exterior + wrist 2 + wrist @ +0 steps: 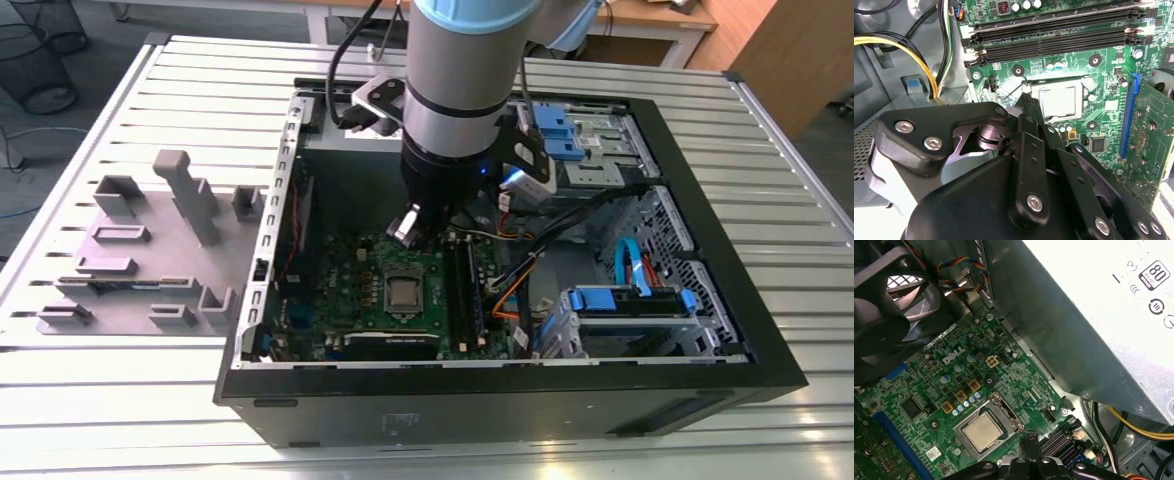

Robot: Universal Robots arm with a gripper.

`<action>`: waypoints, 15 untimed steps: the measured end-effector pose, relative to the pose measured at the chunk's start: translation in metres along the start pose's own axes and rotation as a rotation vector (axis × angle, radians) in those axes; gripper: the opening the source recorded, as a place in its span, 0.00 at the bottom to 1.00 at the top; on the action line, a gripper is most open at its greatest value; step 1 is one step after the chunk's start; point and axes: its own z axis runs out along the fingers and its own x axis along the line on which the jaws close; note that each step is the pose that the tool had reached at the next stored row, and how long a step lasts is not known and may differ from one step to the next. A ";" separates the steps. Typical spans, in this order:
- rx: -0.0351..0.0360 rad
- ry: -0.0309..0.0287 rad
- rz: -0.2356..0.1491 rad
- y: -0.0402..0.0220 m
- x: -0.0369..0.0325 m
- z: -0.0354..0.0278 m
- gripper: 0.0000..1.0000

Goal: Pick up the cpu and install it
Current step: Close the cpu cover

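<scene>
The cpu (pixel 404 292) is a small silver-grey square lying flat in the socket on the green motherboard (pixel 350 290) inside the open PC case. Both wrist views show it seated in its metal frame, cpu (pixel 1057 100) and cpu (pixel 981 432). My gripper (pixel 408 228) hangs inside the case just above the board, a short way off the socket's edge. Its black fingertips (pixel 1026 97) come together in a narrow point beside the socket, and nothing is between them. The gripper (pixel 1030 439) tip stands close to one corner of the socket.
Grey stepped holder blocks (pixel 147 250) stand on the slatted table at the exterior view's left. Around the socket are memory slots (pixel 1054 35), yellow cables (pixel 914 55), a black fan (pixel 884 315) and the power supply box (pixel 1094 315). Blue drive bays (pixel 627 300) fill the case's right.
</scene>
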 end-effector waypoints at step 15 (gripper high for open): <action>0.0013 0.0021 -0.005 0.0003 -0.0004 0.0003 0.11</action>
